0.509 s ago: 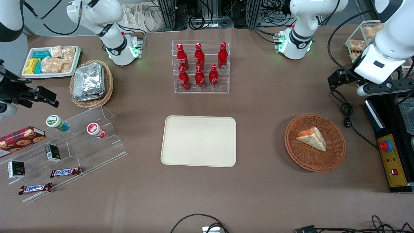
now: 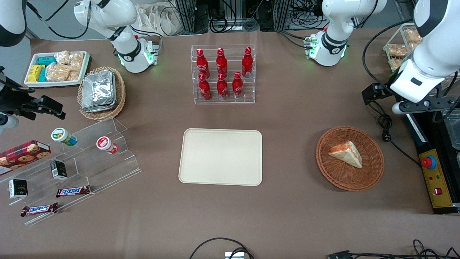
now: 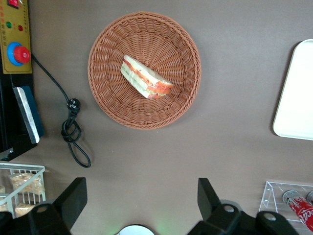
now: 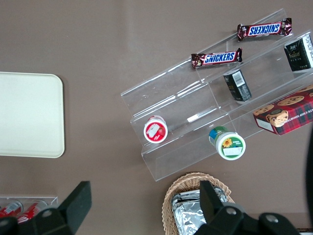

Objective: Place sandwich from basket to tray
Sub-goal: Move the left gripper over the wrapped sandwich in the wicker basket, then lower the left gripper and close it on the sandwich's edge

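The tray (image 2: pixel 220 157) lies bare in the middle of the table, well apart from the basket (image 2: pixel 372 169) toward the working arm's end. The sandwich (image 2: pixel 348 154) lies in the basket on its side. The gripper (image 3: pixel 142 198) hovers high above the table near the basket, jaws wide and holding nothing. The sandwich looks light and soft, so it is better to pinch gently across the two bread faces.

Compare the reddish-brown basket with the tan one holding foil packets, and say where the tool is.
The reddish-brown basket is round, darker, and holds one sandwich; the tan basket is lighter, more oval, and filled with stacked foil packets. The first sits toward the working arm's end, the second toward the parked arm's. Both are woven wicker. The tool hangs open above the table beside the reddish-brown basket.
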